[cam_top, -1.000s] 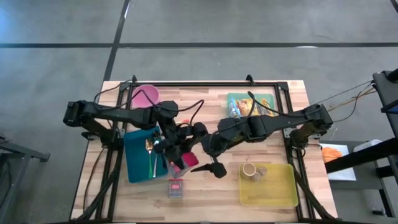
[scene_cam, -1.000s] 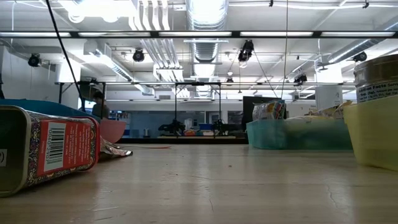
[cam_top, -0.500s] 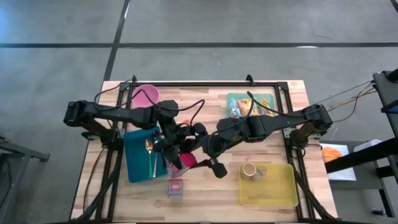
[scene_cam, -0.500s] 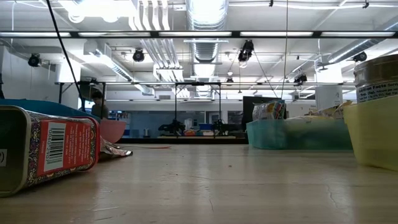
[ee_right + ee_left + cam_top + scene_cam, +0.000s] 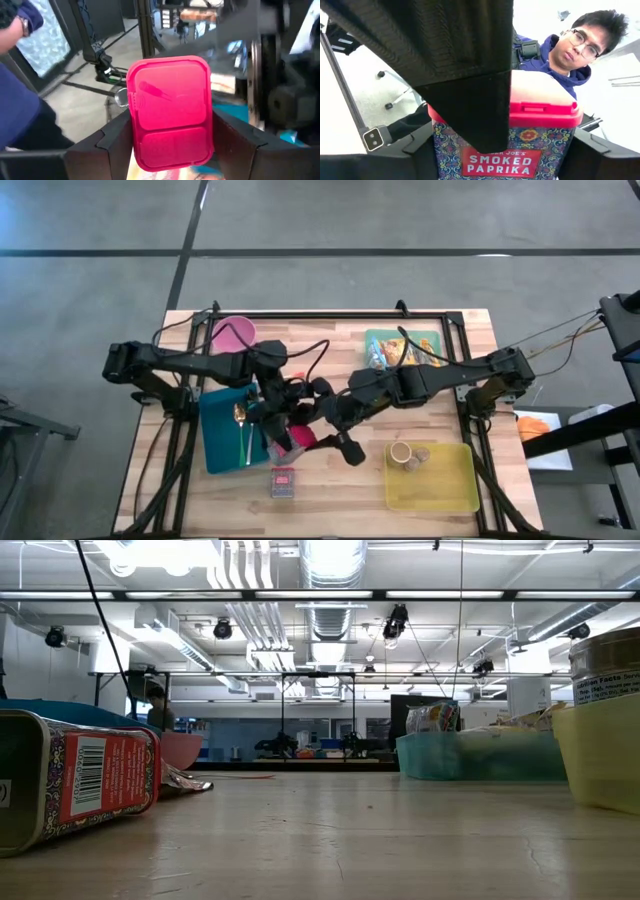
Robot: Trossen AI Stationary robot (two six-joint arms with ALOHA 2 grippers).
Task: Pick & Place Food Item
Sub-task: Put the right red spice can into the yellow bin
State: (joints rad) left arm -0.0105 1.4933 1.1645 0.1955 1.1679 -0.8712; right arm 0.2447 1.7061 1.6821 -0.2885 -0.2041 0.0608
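Both grippers — left gripper (image 5: 283,426) | right gripper (image 5: 322,436) — clamp the paprika tin (image 5: 298,437) mid-table

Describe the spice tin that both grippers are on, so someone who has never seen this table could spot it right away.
Find the blue tray on the left half of the wooden table; just off its right edge the left gripper and right gripper meet on the smoked paprika tin. A similar tin lies loose on the table nearer the front edge, but this one is off the table, red cap showing.
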